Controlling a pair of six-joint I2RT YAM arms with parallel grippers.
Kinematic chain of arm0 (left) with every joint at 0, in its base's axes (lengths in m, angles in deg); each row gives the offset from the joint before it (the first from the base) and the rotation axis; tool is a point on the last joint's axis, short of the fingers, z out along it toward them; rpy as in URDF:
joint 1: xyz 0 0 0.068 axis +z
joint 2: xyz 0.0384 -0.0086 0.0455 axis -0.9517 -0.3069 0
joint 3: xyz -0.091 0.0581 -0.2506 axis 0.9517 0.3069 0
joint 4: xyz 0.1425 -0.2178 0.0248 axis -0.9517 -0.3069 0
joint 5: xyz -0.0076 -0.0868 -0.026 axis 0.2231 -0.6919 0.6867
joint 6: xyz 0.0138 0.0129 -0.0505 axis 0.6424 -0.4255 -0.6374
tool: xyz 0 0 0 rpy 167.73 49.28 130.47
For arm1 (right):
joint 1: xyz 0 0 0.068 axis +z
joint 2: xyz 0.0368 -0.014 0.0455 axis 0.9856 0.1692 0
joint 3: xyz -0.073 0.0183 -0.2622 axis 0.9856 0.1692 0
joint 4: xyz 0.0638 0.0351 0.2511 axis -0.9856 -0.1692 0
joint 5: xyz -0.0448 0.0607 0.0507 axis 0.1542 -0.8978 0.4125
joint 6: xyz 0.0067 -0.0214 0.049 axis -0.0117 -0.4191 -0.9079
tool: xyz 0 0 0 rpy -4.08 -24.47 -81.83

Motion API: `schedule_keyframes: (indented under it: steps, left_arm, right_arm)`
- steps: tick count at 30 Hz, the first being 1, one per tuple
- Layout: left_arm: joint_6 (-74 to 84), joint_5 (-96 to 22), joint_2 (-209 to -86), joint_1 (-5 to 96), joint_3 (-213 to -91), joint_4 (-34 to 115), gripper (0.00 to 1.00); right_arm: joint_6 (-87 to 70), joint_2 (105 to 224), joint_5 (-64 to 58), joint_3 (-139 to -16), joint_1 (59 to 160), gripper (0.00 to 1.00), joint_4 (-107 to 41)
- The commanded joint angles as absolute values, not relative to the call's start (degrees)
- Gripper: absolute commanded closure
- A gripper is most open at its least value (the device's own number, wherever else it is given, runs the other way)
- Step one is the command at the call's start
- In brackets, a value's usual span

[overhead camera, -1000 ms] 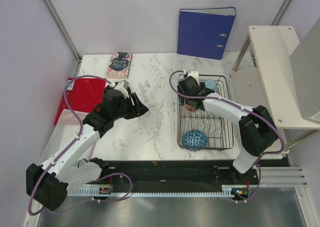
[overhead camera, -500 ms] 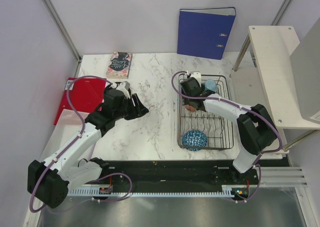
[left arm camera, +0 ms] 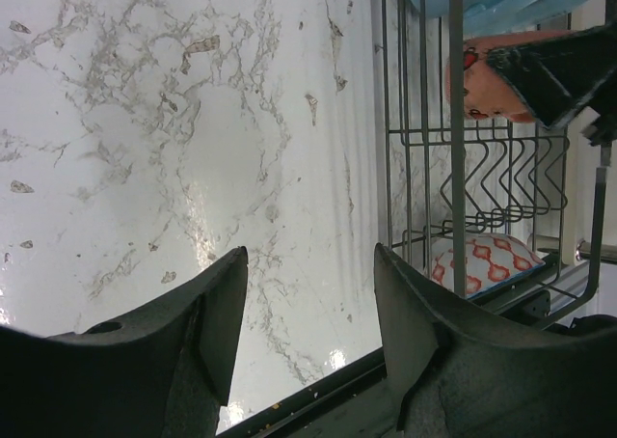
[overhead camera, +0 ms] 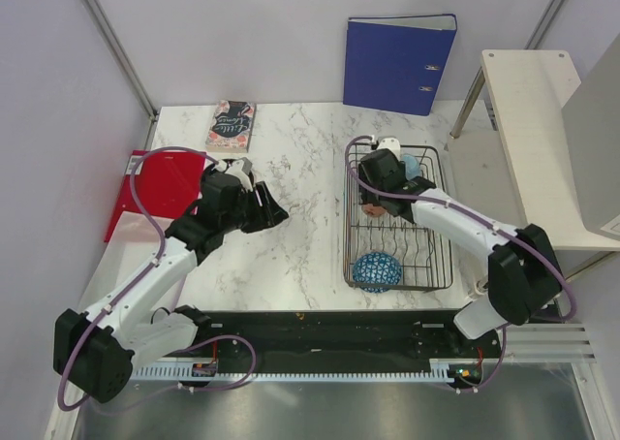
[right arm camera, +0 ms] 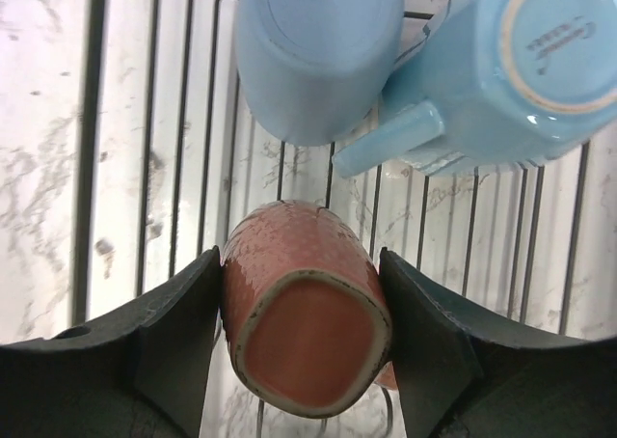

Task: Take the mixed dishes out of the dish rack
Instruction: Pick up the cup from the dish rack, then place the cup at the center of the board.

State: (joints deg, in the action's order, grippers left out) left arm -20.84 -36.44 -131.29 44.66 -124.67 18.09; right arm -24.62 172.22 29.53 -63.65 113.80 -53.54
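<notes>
Right gripper (right arm camera: 300, 269) seemingly pinches the salmon cup (right arm camera: 307, 308) in the dish rack (right arm camera: 92, 120); left gripper (left arm camera: 308, 260) spread, empty.

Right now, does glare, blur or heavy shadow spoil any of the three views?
Top external: evenly lit and sharp, shadows soft. Left wrist: glare patches on the table, the rack wires slightly soft. Right wrist: the cup is fairly crisp, the mugs slightly blurred, while the right end effector is dark, with little detail.

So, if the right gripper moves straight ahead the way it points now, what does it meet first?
The salmon cup, already between its jaws; past it, probably the plain-bottomed blue mug.
</notes>
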Motion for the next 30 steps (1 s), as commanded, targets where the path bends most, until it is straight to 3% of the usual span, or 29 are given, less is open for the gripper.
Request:
schedule_keyframes:
  steps: [1,5,12,22,30]
  left_arm:
    - [-20.2,-36.3,-132.2,44.4,-125.1,19.8,0.39]
    - [-21.2,-35.5,-131.8,44.4,-125.4,19.8,0.39]
    - [-24.4,-36.3,-127.6,44.5,-125.4,23.0,0.39]
    - [-38.2,-56.7,-118.0,46.0,-115.5,55.3,0.31]
    - [-41.1,-61.9,-119.8,46.2,-113.7,65.8,0.26]
  right_arm:
    - [-25.3,164.4,27.5,-68.8,114.2,0.79,-57.0]
    - [-26.0,159.6,24.1,-70.3,114.4,1.00,-58.5]
    - [-30.1,151.9,11.9,-69.0,114.4,1.00,-52.9]
    - [-51.3,146.7,-12.6,-53.4,113.2,1.00,-16.3]
    - [-61.1,150.2,-16.9,-49.4,113.3,1.00,-1.9]
